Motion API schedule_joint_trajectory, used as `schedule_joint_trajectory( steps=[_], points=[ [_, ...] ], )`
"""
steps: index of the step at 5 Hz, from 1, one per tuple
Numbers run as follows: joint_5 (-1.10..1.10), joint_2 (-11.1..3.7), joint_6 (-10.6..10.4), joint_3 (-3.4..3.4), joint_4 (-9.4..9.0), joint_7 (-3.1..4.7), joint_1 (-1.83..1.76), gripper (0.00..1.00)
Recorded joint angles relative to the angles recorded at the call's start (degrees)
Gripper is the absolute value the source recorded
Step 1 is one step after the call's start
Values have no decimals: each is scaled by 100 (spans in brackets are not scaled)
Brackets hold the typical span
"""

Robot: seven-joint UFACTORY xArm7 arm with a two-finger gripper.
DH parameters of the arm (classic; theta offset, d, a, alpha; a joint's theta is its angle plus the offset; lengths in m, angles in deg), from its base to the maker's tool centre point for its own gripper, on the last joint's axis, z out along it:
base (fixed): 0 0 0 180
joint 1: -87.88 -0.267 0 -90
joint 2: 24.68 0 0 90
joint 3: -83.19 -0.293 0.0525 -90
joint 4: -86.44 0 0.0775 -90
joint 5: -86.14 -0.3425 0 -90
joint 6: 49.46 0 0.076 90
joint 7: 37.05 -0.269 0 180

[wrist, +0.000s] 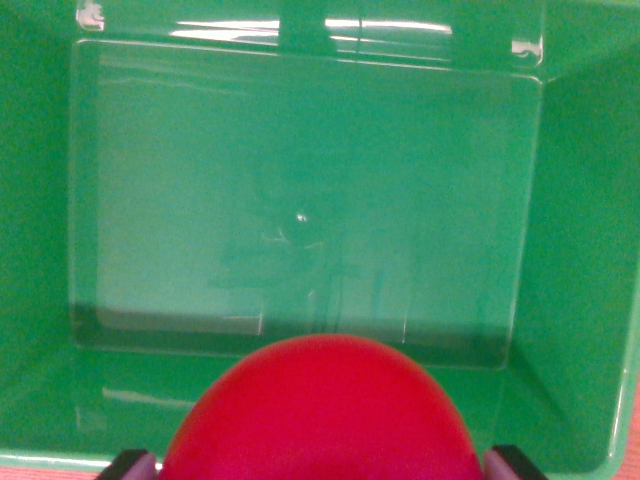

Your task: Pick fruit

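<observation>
At the bottom edge of the wrist view, a red fruit point(318, 415) sits between the gripper point(322, 464) and its 2 dark fingertips point(128, 464), the jaws clamped on its sides; it looks round, so no long axis or pointing can be told. Beneath lies a glossy green plastic bin point(585, 250), its floor bare with glare along the far rim; a pink strip shows outside the near corners.

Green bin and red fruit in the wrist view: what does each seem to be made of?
The green bin looks like glossy moulded plastic: white light streaks glare on its far rim and its smooth floor shows faint reflections. The red fruit is smooth, evenly red and slightly matte, with no blemishes or stem showing; it could be real or a plastic replica, which the blurred close-up does not settle. Dark fingers flank it.
</observation>
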Motion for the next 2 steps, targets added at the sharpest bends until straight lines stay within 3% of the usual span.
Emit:
schedule_joint_trajectory(
  steps=[1,2],
  points=[
    [0,0,0,0,0,0,0,100],
    [-3,46,158,-2,113,8,-1,100]
  ],
)
